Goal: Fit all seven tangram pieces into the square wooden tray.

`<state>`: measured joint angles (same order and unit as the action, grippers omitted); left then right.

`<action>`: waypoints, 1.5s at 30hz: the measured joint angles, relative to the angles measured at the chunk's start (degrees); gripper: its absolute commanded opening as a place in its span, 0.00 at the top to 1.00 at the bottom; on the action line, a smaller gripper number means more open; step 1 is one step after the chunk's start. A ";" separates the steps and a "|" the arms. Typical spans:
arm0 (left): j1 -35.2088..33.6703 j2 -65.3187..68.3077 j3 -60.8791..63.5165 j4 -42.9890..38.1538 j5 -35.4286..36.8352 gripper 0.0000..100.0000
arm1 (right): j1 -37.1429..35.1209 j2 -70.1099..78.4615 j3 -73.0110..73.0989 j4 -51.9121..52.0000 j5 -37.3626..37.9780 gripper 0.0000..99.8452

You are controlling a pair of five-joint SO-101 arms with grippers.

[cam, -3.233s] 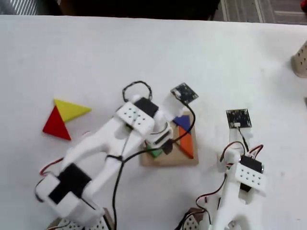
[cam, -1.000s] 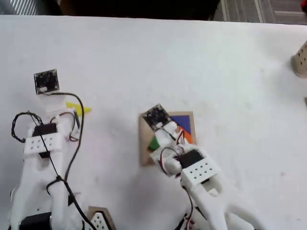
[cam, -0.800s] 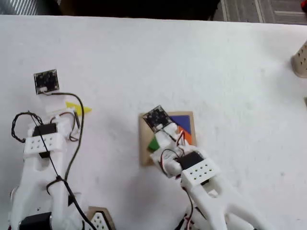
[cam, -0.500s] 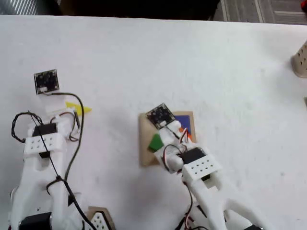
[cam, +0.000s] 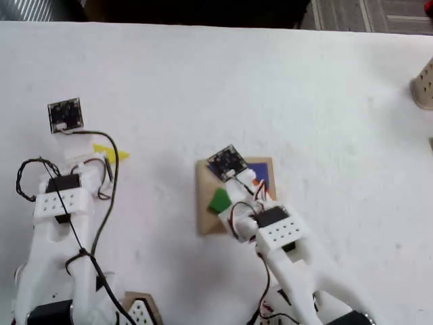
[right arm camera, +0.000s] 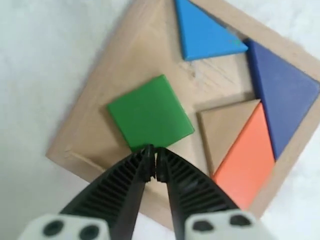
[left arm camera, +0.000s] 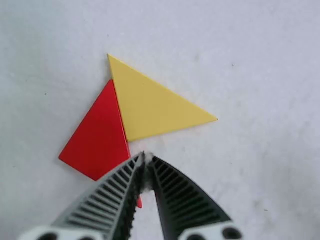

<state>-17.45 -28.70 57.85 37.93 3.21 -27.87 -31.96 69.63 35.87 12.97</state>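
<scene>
I see the right gripper point(right arm camera: 152, 162) over the square wooden tray point(right arm camera: 87, 117). Its fingers point(right arm camera: 122, 187) are pressed together on nothing, with the tips at 1 corner of the green square point(right arm camera: 150, 112). That square lies askew on the tray floor. The light blue triangle point(right arm camera: 205, 32), dark blue triangle point(right arm camera: 282, 102), orange piece point(right arm camera: 247, 160) and wood-coloured triangle point(right arm camera: 227, 130) also lie inside. On the white surface point(cam: 304, 88), well apart from the tray, the yellow triangle point(left arm camera: 150, 105) and red triangle point(left arm camera: 97, 142) touch along 1 edge. The left gripper point(left arm camera: 145, 165) hangs over the red triangle's edge, fingers closed and empty
</scene>
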 measured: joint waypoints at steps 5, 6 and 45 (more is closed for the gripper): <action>0.00 0.00 0.00 0.00 0.00 0.98 | 0.00 3.25 -2.73 -0.53 0.18 0.98; 0.00 0.00 0.00 0.00 0.00 0.98 | 0.00 3.25 -2.73 -0.53 0.18 0.98; 0.00 0.00 0.00 0.00 0.00 0.98 | -0.44 -1.05 0.18 -0.97 0.18 0.98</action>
<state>-17.45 -28.70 57.85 37.93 3.21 -28.31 -33.01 69.80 34.90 13.14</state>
